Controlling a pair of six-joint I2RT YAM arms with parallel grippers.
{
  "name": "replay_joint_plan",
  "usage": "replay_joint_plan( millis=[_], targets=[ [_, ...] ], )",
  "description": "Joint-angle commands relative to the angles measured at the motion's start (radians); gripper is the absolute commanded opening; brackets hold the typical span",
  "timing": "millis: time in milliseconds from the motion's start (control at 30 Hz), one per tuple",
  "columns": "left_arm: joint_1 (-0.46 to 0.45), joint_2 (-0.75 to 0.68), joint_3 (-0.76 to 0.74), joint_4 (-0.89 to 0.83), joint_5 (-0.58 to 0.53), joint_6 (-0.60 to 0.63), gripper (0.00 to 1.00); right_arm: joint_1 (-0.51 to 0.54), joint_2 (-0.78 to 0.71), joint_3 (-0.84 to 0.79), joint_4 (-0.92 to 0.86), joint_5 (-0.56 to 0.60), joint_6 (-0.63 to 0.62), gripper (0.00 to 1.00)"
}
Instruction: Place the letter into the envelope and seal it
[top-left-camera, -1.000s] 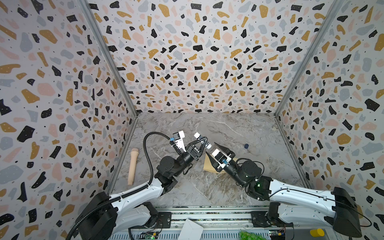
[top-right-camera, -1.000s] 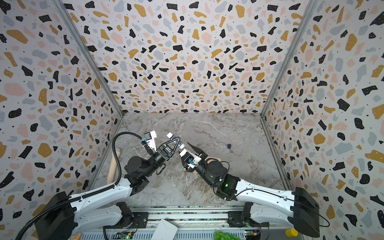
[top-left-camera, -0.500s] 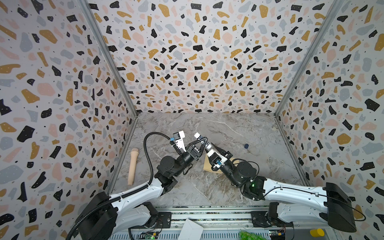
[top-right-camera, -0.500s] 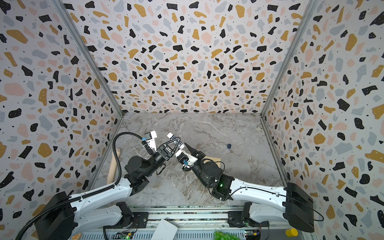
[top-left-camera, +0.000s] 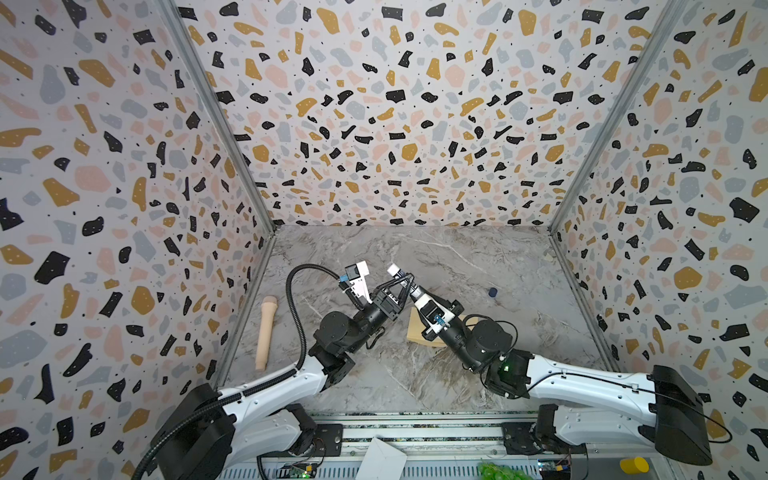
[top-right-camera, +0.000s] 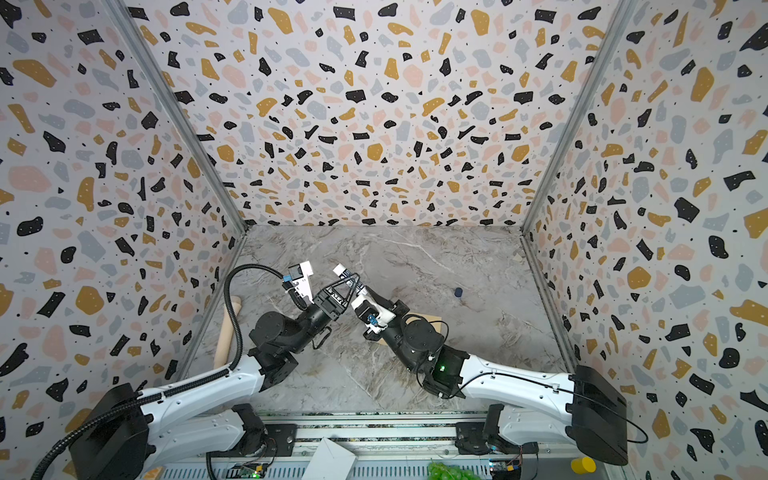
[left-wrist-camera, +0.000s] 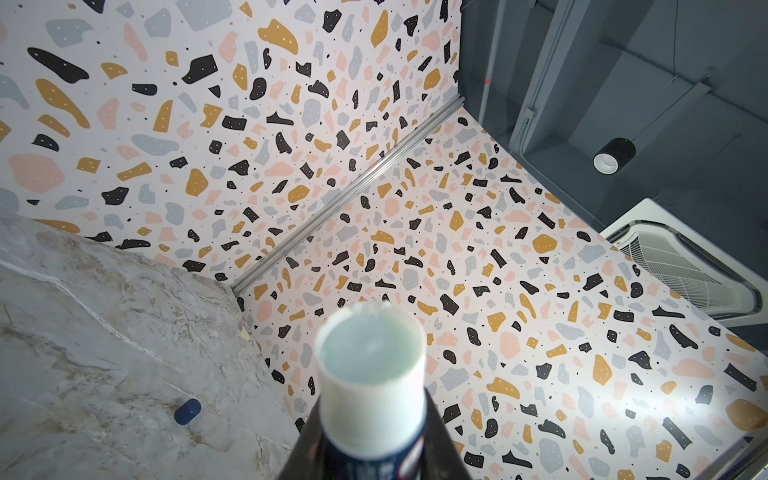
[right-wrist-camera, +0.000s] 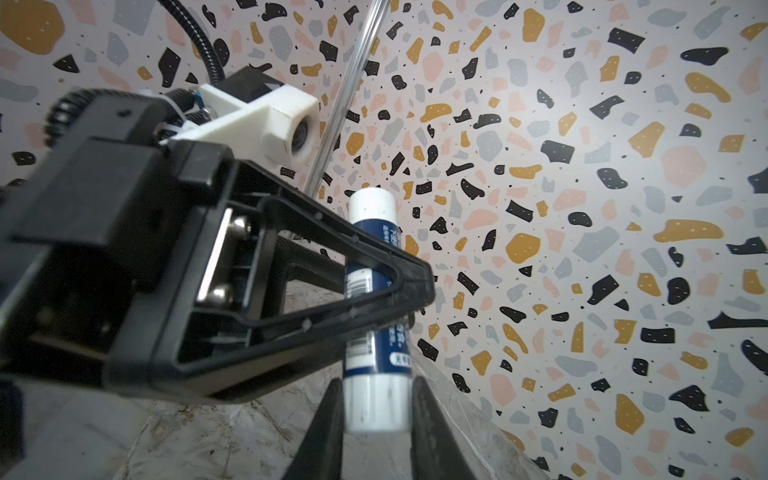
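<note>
A blue-and-white glue stick (top-left-camera: 399, 276) is held up over the middle of the table, uncapped, with pale glue showing at its upper end (left-wrist-camera: 370, 353). My left gripper (top-left-camera: 409, 283) is shut on its blue body (right-wrist-camera: 374, 257). My right gripper (right-wrist-camera: 376, 405) has its two fingers against both sides of the stick's white lower end. The tan envelope (top-left-camera: 417, 330) lies flat on the marble under my right arm, mostly covered by it; a corner shows in a top view (top-right-camera: 432, 319). The letter is hidden.
A small dark blue cap (top-left-camera: 493, 292) lies on the table to the right of the grippers (left-wrist-camera: 187, 411). A beige wooden roller (top-left-camera: 266, 332) rests along the left wall. A white folded paper (top-left-camera: 382, 459) lies on the front rail. Terrazzo walls enclose three sides.
My right arm has moved left toward the left gripper, and its fingers have closed in on the glue stick's lower end. The left arm and the stick have stayed put.
</note>
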Motion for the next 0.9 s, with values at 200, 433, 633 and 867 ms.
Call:
replay_joint_plan(
  millis=[200, 433, 633, 867],
  targets=[
    [-0.003, 0.018, 0.021, 0.177, 0.162, 0.168, 0.0, -0.435, -0.106, 0.045, -0.059, -0.943, 0.73, 0.04],
    [-0.002, 0.019, 0.03, 0.171, 0.187, 0.204, 0.0, -0.518, -0.037, 0.048, 0.07, -1.192, 0.967, 0.09],
    [-0.002, 0.033, 0.03, 0.18, 0.182, 0.183, 0.0, -0.529, -0.005, 0.047, 0.131, -1.233, 1.023, 0.13],
    [-0.002, 0.033, 0.042, 0.118, 0.115, 0.131, 0.0, -0.508, -0.115, 0.008, -0.042, -0.911, 0.766, 0.37]
  ],
)
